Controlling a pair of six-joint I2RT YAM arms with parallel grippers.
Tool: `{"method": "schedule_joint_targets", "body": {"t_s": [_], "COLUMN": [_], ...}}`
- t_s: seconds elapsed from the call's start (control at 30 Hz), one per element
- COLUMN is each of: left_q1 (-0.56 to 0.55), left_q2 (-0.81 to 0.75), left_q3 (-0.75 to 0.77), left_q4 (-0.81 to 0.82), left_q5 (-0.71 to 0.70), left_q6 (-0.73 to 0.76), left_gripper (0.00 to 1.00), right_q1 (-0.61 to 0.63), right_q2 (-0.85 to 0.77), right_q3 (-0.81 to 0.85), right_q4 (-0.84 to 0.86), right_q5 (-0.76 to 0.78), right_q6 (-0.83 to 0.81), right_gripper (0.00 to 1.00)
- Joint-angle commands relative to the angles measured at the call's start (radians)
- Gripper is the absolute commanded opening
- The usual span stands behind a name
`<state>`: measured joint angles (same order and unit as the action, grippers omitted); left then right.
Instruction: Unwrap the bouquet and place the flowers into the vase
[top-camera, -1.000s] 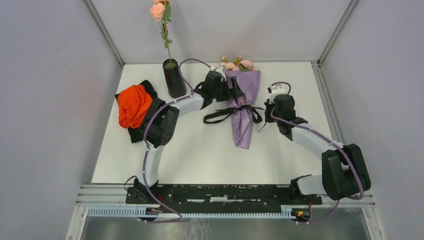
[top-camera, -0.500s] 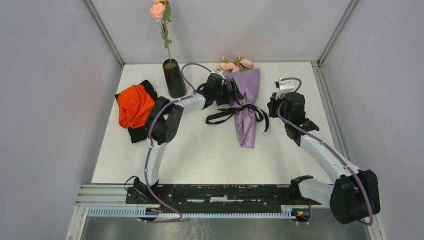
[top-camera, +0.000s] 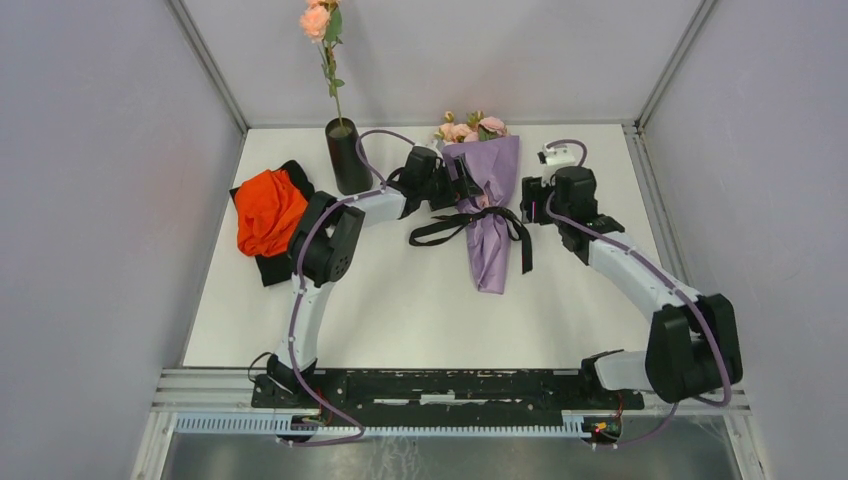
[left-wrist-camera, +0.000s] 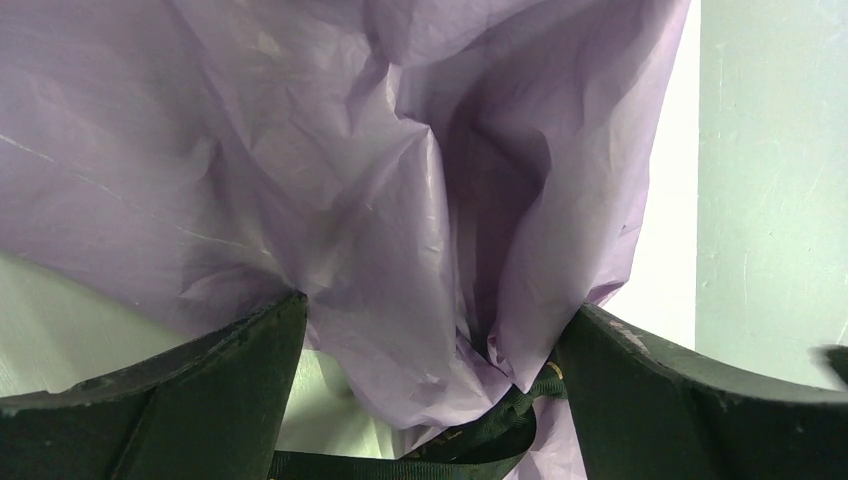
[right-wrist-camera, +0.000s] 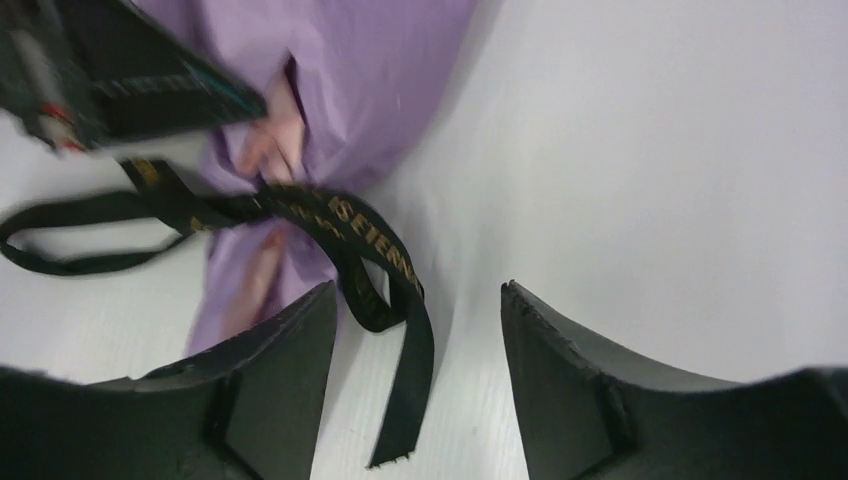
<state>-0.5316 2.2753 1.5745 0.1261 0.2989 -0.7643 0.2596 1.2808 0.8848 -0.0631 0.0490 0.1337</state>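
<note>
White and boxed in by pale grey panels, the surface (top-camera: 400, 310) carries the bouquet (top-camera: 487, 215) near its far middle. It lies flat, with the blooms toward 12 o'clock and the twisted tail toward 6 o'clock. The flowers (top-camera: 470, 128) peek out of the wide mouth of the lilac wrapping paper (left-wrist-camera: 350, 180). A black ribbon (top-camera: 470, 222) is tied round the waist, its loops trailing toward 9 o'clock and one tail toward 5 o'clock.

At the bouquet's 9 o'clock side sits the left end effector (top-camera: 458, 185), its fingers spread wide with bunched paper filling the gap. At 3 o'clock the right end effector (right-wrist-camera: 418, 290) also stands with fingers apart, clamping nothing; the ribbon's loose tail lies on the surface below its gap.

At 10 o'clock from the bouquet, the vase (top-camera: 348, 158) stands upright with a single peach rose (top-camera: 318, 20) in it. Farther toward 9 o'clock, an orange-red cloth (top-camera: 267, 208) rests on a black cloth (top-camera: 270, 268).
</note>
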Motion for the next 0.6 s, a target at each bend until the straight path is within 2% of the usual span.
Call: {"method": "schedule_joint_targets", "body": {"t_s": [0.0, 0.57], "left_q1": [0.007, 0.005], "left_q2": [-0.007, -0.047], "left_q3": [-0.048, -0.1], "left_q4": [-0.039, -0.021], "left_q5": [-0.014, -0.004], "left_q6": [-0.005, 0.016], "left_gripper": [1.0, 1.0], "right_q1": [-0.002, -0.011], "right_q2": [0.095, 0.318], "right_q3": [-0.051, -0.024], "right_q4": [0.01, 0.084], "right_q5": [0.023, 0.071], "right_q6": [-0.006, -0.018], "right_gripper": [0.7, 0.69]}}
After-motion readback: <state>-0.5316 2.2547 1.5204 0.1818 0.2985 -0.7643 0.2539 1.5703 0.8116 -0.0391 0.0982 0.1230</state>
